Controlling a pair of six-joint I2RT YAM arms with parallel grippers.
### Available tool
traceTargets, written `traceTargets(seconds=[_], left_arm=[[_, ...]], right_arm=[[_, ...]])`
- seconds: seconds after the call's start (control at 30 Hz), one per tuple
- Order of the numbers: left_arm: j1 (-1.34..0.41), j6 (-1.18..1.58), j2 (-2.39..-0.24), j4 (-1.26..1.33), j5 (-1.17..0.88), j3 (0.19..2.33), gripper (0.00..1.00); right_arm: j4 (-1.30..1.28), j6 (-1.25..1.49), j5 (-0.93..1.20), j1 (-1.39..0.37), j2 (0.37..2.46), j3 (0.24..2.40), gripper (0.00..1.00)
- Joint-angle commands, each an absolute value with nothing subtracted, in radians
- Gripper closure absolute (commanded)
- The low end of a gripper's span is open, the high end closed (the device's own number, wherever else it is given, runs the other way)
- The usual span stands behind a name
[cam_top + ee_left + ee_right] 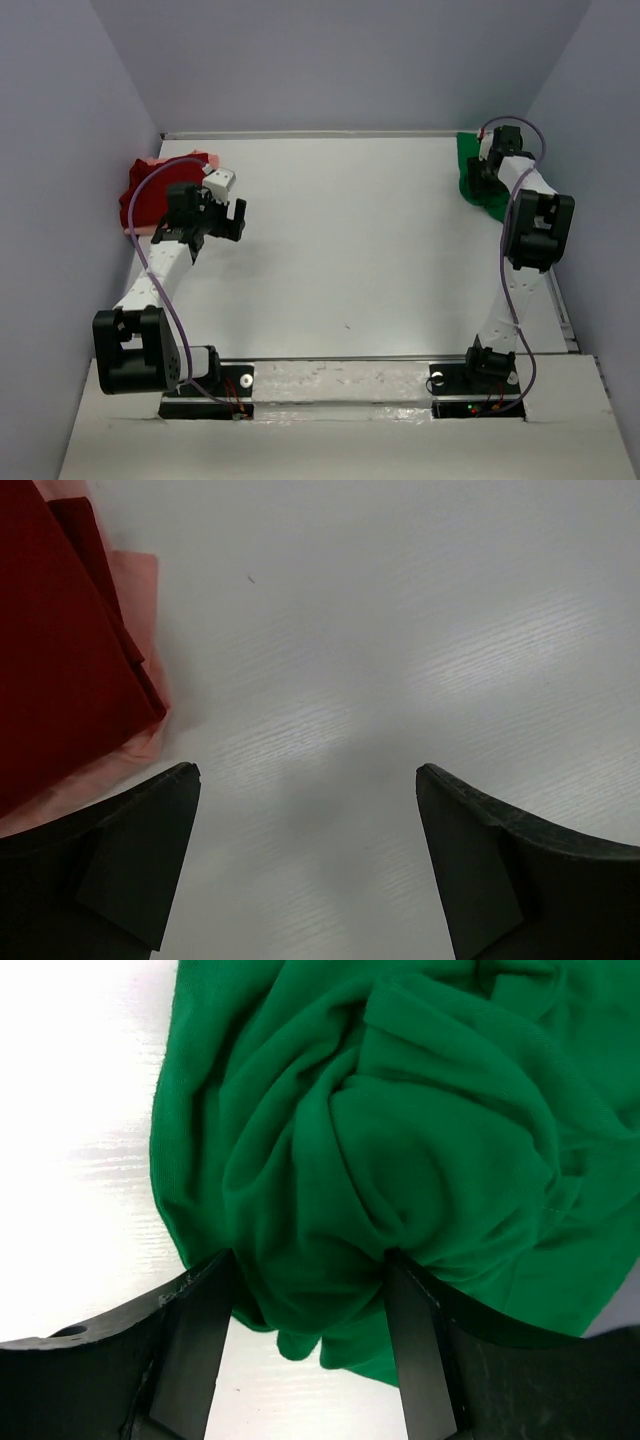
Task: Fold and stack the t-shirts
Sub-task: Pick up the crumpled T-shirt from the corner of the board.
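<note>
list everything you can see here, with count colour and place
green shirt: 1, bright green, crumpled at the table's far right corner
red shirt: 1, dark red, far left edge of table
pink shirt: 1, pale pink, under the red shirt, edges showing
table: 1, white
walls: 3, grey, around the table
left arm: 1, white and black, reaching beside the red shirt
right arm: 1, white and black, reaching to the green shirt
left claw: 1, black, open over bare table
right claw: 1, black, closing on a bunch of green shirt

White, faintly wood-grained counter (350, 250) bearing one small dark speck (347, 325) near its front centre, enclosed on three sides by plain grey walls (340, 60).
</note>
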State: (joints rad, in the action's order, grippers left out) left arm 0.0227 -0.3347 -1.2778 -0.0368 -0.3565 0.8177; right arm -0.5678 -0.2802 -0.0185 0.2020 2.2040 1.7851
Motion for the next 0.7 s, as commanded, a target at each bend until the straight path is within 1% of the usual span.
traceTargets(seconds=[0.0,0.2,0.27,0.33,0.37,0.4,0.43,0.47,0.63,0.67], left_arm=[[0.028,-0.344,-1.25,-0.012,-0.336,0.81,0.01],[0.028,-0.341,-1.238,-0.011,-0.344,0.799,0.01],[0.028,-0.341,-1.235,-0.009,-0.344,0.795,0.01],[0.028,-0.342,-1.238,-0.009,-0.348,0.793,0.01],[0.028,-0.341,-1.239,-0.009,-0.348,0.793,0.01],[0.028,-0.342,-1.242,-0.008,-0.351,0.793,0.01],[0.028,-0.342,-1.246,-0.009,-0.354,0.795,0.01],[0.028,-0.342,-1.247,-0.011,-0.354,0.795,0.01],[0.028,-0.339,-1.23,-0.015,-0.374,0.798,0.01],[0.028,-0.339,-1.22,-0.017,-0.379,0.798,0.01]], right_arm=[[-0.6,-0.262,-0.058,0.207,2.158,1.792,0.36],[-0.561,-0.267,-0.169,0.216,2.114,1.714,0.37],[-0.557,-0.273,-0.201,0.216,2.094,1.689,0.44],[-0.56,-0.275,-0.207,0.216,2.079,1.663,0.56],[-0.56,-0.275,-0.207,0.216,2.071,1.655,0.66],[-0.56,-0.275,-0.203,0.216,2.068,1.649,0.79],[-0.56,-0.273,-0.199,0.216,2.066,1.648,0.96],[-0.572,-0.268,-0.196,0.216,2.065,1.651,1.0],[-0.696,-0.268,-0.069,0.216,2.014,1.713,1.0],[-0.783,-0.291,0.036,0.204,2.003,1.733,1.0]])
